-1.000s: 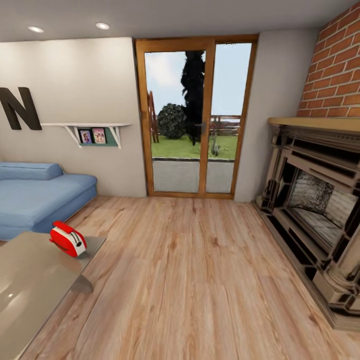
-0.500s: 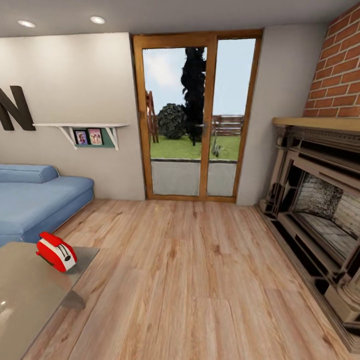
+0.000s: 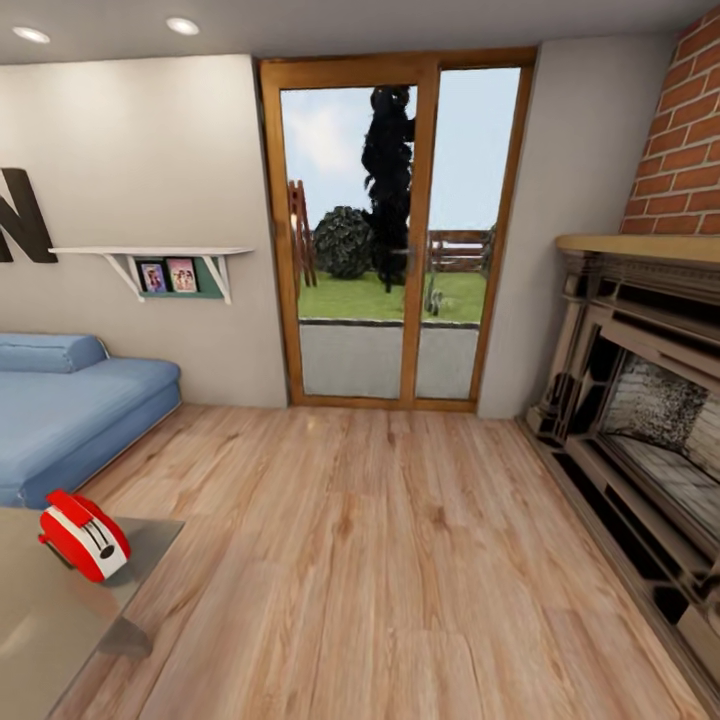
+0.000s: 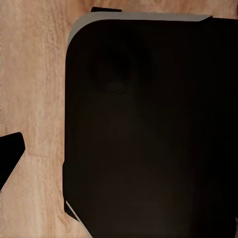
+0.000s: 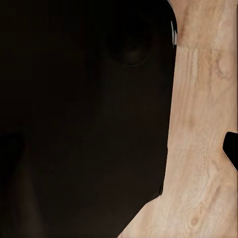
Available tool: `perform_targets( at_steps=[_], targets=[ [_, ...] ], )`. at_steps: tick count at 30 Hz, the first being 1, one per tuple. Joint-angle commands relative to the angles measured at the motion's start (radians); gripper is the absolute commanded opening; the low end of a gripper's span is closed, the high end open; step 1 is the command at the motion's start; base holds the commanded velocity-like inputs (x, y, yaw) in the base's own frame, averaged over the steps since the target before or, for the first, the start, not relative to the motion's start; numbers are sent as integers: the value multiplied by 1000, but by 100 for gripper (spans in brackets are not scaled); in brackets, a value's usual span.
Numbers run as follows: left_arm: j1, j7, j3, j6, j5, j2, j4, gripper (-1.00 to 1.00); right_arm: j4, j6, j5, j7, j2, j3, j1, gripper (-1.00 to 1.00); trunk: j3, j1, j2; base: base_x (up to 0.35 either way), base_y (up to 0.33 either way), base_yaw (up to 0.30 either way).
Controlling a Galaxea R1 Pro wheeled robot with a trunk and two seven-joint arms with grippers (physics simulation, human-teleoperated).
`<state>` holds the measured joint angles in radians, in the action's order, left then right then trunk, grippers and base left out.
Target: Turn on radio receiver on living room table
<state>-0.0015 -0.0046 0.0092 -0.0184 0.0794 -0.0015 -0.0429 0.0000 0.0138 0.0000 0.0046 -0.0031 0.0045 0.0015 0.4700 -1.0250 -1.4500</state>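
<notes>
The red radio receiver, glossy with white stripes and a white end panel, lies on the far right corner of the glossy grey-beige table at the lower left of the head view. Around it is the living room with its light wood floor, blue sofa and dark letter N. In the left wrist view a dark fingertip shows at the frame edge over the floor. In the right wrist view another fingertip shows the same way. Both wrist views look at my dark body and the floor.
A wood-framed glass door to the garden stands straight ahead. A large fireplace with a brick wall above lines the right side. A white shelf with photos hangs left of the door. Open floor runs between table and fireplace.
The camera has moved, so the whole picture has shifted: the radio and table slid toward the lower left, and the door and fireplace look nearer. Nothing in the room itself has moved.
</notes>
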Motion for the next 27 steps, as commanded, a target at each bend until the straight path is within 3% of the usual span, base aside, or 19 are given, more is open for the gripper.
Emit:
perform_targets(
  at_steps=[1, 6, 9, 10, 14, 27],
  targets=[
    [0, 0, 0, 0, 0, 0, 0, 100, 0, 0, 0, 0, 0, 0, 0, 100, 0, 0, 0, 322, 0, 0],
    [0, 0, 1, 0, 2, 0, 0, 100, 0, 0, 0, 0, 0, 0, 0, 100, 0, 0, 0, 322, 0, 0],
    [0, 0, 2, 0, 28, 1, 0, 100, 0, 0, 0, 0, 0, 0, 0, 100, 0, 0, 0, 322, 0, 0],
    [0, 0, 3, 0, 55, 2, 0, 100, 0, 0, 0, 0, 0, 0, 0, 100, 0, 0, 0, 322, 0, 0],
    [0, -1, 3, 0, 68, 3, 0, 100, 0, 0, 0, 0, 0, 1, 0, 100, 0, 0, 0, 322, 0, 0],
    [0, -2, 2, 0, 72, 0, 0, 100, 0, 43, 0, 0, 0, -1, 0, 100, 0, 0, 0, 322, 0, 248]
  ],
)
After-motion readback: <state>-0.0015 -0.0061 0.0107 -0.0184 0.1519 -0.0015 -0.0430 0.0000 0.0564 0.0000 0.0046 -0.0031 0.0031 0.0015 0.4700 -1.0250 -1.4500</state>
